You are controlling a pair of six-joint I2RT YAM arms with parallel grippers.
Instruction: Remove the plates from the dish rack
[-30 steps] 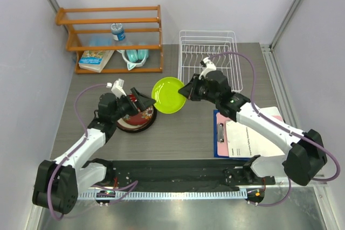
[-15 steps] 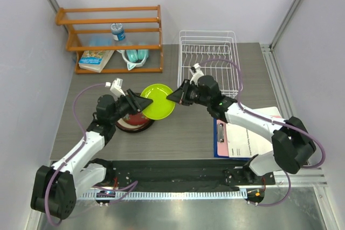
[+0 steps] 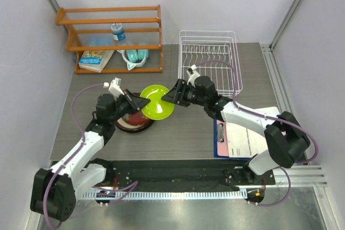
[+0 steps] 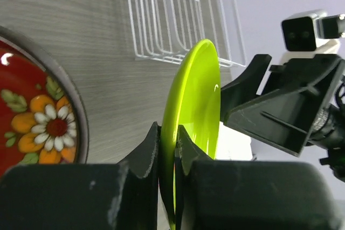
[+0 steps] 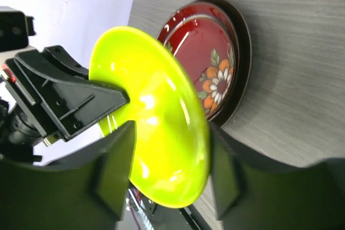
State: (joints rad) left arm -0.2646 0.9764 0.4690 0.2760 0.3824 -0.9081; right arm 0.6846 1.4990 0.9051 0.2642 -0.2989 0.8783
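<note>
The lime green plate (image 3: 156, 102) hangs tilted on edge above the table, between the two arms. My left gripper (image 3: 141, 102) is shut on its left rim; in the left wrist view the rim (image 4: 197, 106) sits pinched between the fingers (image 4: 167, 133). My right gripper (image 3: 168, 98) is open, its jaws standing either side of the plate's right edge (image 5: 156, 122) with gaps showing. A dark red flowered plate (image 5: 213, 74) lies on a stack (image 3: 129, 124) under my left arm. The white wire dish rack (image 3: 210, 60) holds no plate.
An orange wooden shelf (image 3: 113, 36) with a bottle, a book and a teal item stands at the back left. A blue clipboard with papers (image 3: 242, 138) lies at the right, under my right arm. Walls close in both sides.
My right arm carried the green plate leftward and lower to the left gripper. The left gripper shut on the plate's rim, and the right gripper then opened.
</note>
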